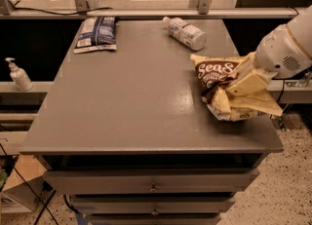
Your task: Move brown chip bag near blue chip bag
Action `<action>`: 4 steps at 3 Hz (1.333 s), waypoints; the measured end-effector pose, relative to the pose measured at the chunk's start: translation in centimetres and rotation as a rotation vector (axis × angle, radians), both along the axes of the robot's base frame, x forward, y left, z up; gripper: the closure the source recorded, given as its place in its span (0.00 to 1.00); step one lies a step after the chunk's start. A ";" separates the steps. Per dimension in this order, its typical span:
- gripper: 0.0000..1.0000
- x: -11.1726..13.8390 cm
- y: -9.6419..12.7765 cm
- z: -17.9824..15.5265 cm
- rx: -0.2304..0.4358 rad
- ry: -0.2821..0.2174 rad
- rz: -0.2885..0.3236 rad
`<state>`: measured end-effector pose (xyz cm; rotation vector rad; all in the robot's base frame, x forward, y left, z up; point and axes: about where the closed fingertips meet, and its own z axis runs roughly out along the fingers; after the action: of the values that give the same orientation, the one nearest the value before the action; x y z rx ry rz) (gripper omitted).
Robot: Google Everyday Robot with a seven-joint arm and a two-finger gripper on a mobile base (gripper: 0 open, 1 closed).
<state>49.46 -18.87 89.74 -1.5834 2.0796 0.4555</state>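
Observation:
The brown chip bag (214, 73) is being lifted, crumpled, at the right edge of the grey table (131, 102), its dark panel with white lettering facing up. My gripper (230, 95) reaches in from the right and its cream fingers (249, 84) are closed on the lower part of the bag, bunching it. The blue chip bag (96, 33) lies flat at the far left corner of the table, well away from the gripper.
A white plastic bottle (185, 33) lies on its side at the far middle-right of the table. A pump dispenser (18, 75) stands on a shelf to the left. Drawers (153, 182) run below the table front. A rail (161, 12) borders the far edge.

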 end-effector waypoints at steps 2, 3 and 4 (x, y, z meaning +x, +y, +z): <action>1.00 -0.7 5.0 5.9 0.087 -0.116 0.171; 1.00 -0.7 5.2 6.2 0.090 -0.121 0.176; 1.00 -0.3 6.3 5.9 0.118 -0.139 0.177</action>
<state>49.21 -12.55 95.66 -1.6862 1.7854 0.5042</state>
